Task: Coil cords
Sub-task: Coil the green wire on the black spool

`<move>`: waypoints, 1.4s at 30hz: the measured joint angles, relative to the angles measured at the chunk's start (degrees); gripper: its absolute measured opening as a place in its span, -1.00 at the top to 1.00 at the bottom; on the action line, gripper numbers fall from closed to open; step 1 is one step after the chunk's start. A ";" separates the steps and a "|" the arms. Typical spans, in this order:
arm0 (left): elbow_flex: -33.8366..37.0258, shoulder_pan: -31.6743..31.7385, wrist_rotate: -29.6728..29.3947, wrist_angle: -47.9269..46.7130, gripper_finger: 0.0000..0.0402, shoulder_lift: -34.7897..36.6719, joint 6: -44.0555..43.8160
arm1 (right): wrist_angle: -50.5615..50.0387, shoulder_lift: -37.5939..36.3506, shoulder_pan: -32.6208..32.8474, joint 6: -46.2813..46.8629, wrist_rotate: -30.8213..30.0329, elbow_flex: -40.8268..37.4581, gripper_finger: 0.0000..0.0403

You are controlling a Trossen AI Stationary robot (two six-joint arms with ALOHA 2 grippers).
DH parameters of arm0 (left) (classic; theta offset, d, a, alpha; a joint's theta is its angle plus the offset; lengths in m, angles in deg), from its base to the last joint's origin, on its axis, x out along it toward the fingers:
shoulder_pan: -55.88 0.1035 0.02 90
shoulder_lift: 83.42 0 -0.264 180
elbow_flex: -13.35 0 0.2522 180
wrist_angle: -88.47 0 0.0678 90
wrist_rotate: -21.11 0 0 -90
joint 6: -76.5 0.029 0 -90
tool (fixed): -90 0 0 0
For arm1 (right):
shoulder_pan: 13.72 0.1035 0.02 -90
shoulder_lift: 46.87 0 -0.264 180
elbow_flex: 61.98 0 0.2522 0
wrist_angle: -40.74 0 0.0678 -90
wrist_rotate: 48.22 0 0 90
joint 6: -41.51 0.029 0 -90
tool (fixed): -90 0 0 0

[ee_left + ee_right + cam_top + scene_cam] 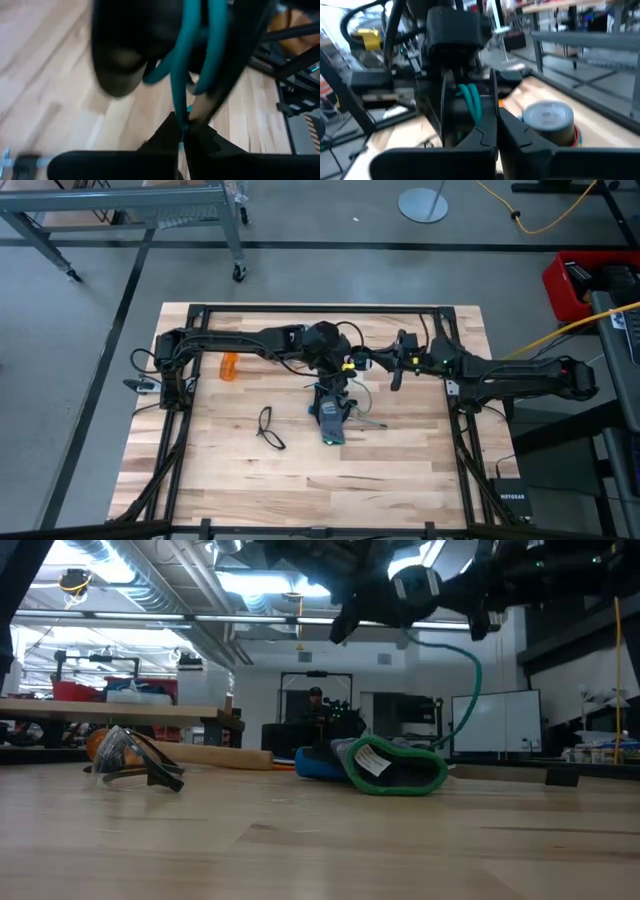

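Note:
The cord [476, 680] is teal. It hangs from my left gripper [347, 366], above the table's middle, and curves down behind the black glove [395, 768]. In the left wrist view my left gripper [182, 132] is shut on the cord [177, 85], with more teal strands looping just beyond the fingers. My right gripper [398, 372] hovers close to the right of the left one. Its fingers [485, 142] are shut with nothing visible between them, and they point level at the cord [472, 105] in the left gripper. My left gripper pinches one teal strand [180, 117] between its two fingertips. The strand runs on past the fingers into loose loops [160, 70]. The held part is lifted clear of the table, and the rest of the cord hangs slack below toward the glove.
The green-cuffed glove [331, 422] lies on the wood table [420, 470] below the grippers. A dark loop-like thing [268, 428] lies left of it, and an orange object [229, 366] sits farther left. A round grey-topped can [550, 120] stands beyond my right gripper. Black frame rails [320, 309] edge the table.

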State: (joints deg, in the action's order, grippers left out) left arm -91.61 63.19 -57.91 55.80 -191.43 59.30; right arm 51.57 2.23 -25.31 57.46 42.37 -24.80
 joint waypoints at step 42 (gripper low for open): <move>0.09 -4.02 -21.60 5.24 0.62 -0.15 17.83 | 6.87 -11.91 -0.07 -11.85 -13.80 0.42 1.00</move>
State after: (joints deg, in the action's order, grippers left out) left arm -91.52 59.17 -79.51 61.04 -191.58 77.13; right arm 58.44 -9.68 -25.38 45.61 28.57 -24.38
